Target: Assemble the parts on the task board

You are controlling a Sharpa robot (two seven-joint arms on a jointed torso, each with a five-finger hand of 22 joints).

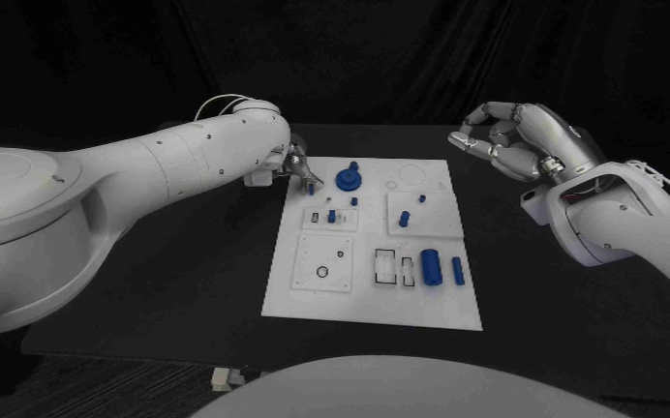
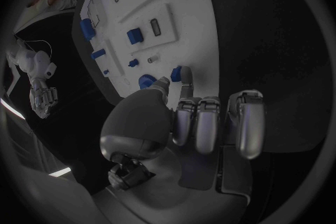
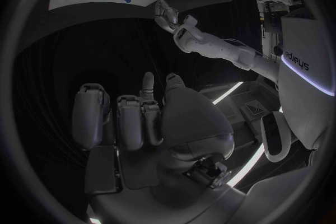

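The white task board point(image 1: 419, 297) lies in the middle of the black table. My left hand point(image 1: 290, 164) hovers at the board's far left corner; in the left wrist view, thumb and a finger stand open around a small blue part point(image 2: 176, 73). Just beside those fingers on the board stands a round blue part with a peg point(image 1: 348, 181). A small blue block point(image 1: 404, 217) sits mid-board, and a blue cylinder point(image 1: 432, 268) and a slim blue pin point(image 1: 458, 268) lie near the board's right edge. My right hand point(image 1: 517, 137) hangs raised off the board's far right corner, fingers curled in on nothing.
Square recessed plates and a dark ring point(image 1: 322, 271) occupy the board's near left. Bare black tabletop point(image 1: 559, 312) surrounds the board on both sides, and a black curtain closes the back.
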